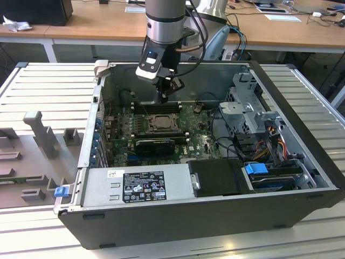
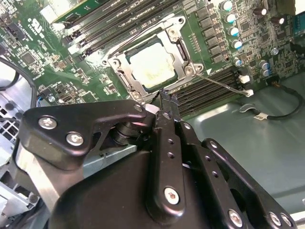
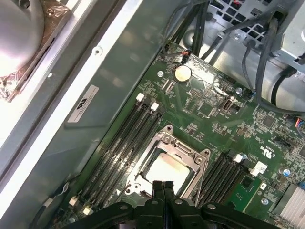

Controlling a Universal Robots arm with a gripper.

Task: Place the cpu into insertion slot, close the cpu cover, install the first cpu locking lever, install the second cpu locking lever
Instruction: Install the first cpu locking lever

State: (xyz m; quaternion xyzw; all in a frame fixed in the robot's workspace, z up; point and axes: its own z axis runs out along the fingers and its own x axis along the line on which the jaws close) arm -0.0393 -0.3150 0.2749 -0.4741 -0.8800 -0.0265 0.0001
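Note:
The cpu point(image 2: 152, 64) lies flat in the insertion slot point(image 1: 160, 123), its pale metal top showing through the cut-out of the cpu cover point(image 2: 183, 50). The cover lies down over the chip in both wrist views, cpu point(image 3: 169, 171) and cpu cover point(image 3: 164, 143). A thin metal locking lever point(image 2: 224, 84) sticks out sideways from one corner of the socket, over the memory slots. My gripper point(image 3: 163, 185) is shut with nothing between its fingers. Its tip point(image 2: 165, 98) hovers just off one edge of the socket. In the exterior view the gripper point(image 1: 164, 97) hangs above the socket's far edge.
Long black memory slots point(image 3: 138, 129) flank the socket on both sides. A black card point(image 1: 155, 144) stands just in front of it. The case wall point(image 3: 86, 95) is close behind, a drive cage point(image 1: 248, 108) with cables is at the exterior view's right, and a power supply point(image 1: 135, 183) is in front.

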